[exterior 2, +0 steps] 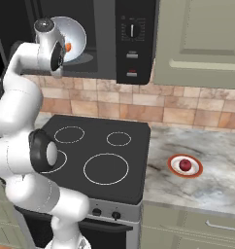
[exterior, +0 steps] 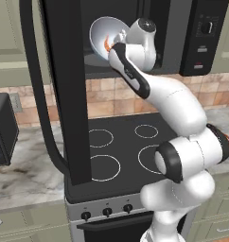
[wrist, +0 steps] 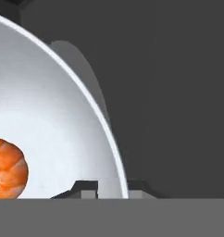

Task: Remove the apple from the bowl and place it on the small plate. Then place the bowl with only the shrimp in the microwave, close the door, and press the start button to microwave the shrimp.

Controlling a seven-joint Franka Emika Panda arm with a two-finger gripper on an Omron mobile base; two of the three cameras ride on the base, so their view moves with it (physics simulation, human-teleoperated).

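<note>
Shrimp (wrist: 7, 169), orange and curled, lies in the round white bowl (exterior: 106, 35) that the gripper (wrist: 111, 189) pinches by its rim, tilted at the mouth of the large black microwave (exterior 2: 134, 39), so levelling it, I judge, keeps it clear of the open black door (exterior: 66, 90).

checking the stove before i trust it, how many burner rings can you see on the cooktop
4: two at the back and two at the front, the last partly hidden behind the arm. No others show on the cooktop.
</note>
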